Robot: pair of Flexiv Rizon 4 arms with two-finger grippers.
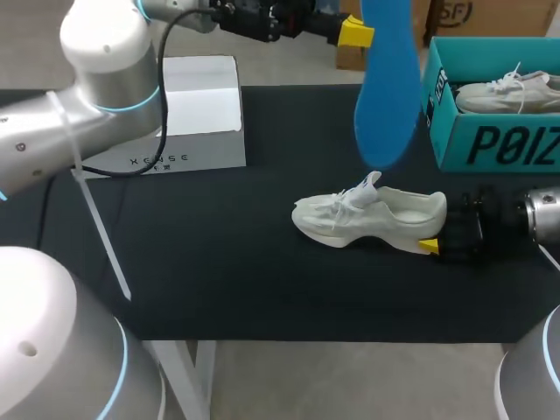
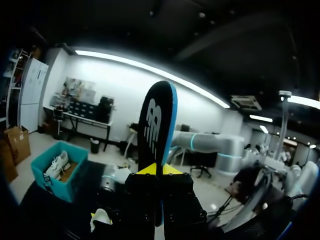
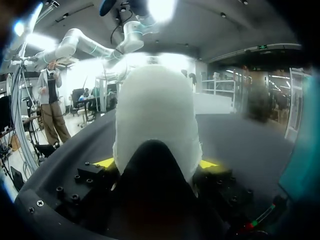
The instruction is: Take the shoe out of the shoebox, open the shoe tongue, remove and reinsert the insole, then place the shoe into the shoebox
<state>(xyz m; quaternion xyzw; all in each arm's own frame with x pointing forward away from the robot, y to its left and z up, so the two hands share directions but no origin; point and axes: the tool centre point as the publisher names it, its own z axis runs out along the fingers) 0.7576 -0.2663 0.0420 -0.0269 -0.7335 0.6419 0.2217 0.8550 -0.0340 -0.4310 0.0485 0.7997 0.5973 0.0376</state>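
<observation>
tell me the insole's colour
Insole blue on one face, best in head view; black on the other.

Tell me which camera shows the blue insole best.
The head view: the insole hangs broadside above the shoe. The left wrist view shows it foreshortened, clamped in the left gripper; the right wrist view shows mostly the shoe's heel.

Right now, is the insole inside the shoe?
No, the left gripper holds the insole up in the air, above the shoe.
</observation>
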